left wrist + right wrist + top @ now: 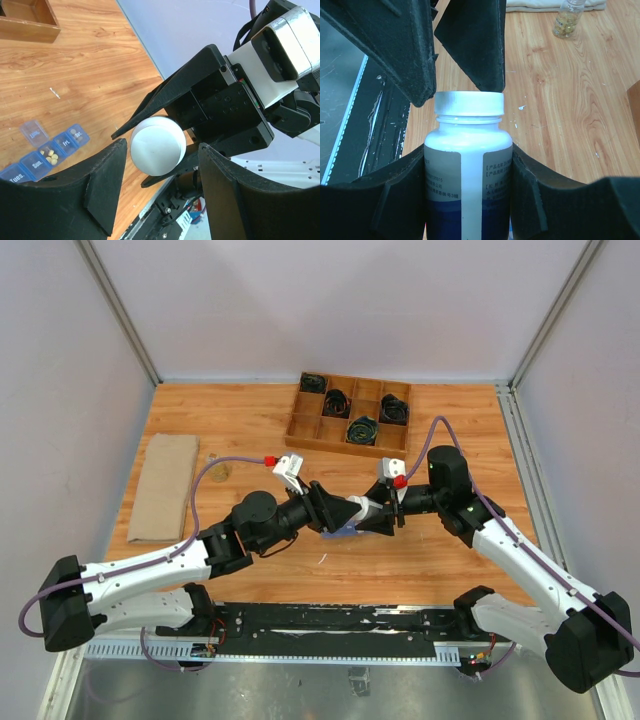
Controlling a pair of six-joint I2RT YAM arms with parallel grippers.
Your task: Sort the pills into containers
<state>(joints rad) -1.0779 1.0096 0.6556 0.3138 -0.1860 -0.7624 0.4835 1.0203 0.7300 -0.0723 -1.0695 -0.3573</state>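
Note:
My right gripper [468, 150] is shut on a white pill bottle [467, 165] with a blue label and a white ribbed cap [468, 102], held level above the table. My left gripper [162, 145] is open, its jaws on either side of the cap [158, 145] with gaps on both sides. In the top view both grippers [345, 512] [372, 516] meet at mid-table. The translucent-blue pill organizer [50, 152] lies on the wood below. One lid [34, 132] is flipped open and a few pills [50, 156] lie in that compartment. In the top view only its edge [345, 533] shows.
A wooden divided tray [350, 412] of black cables stands at the back. A folded beige cloth [165, 485] lies at the left, with a small clear bottle of yellow pills [218, 469] beside it. That bottle also shows in the right wrist view [567, 19].

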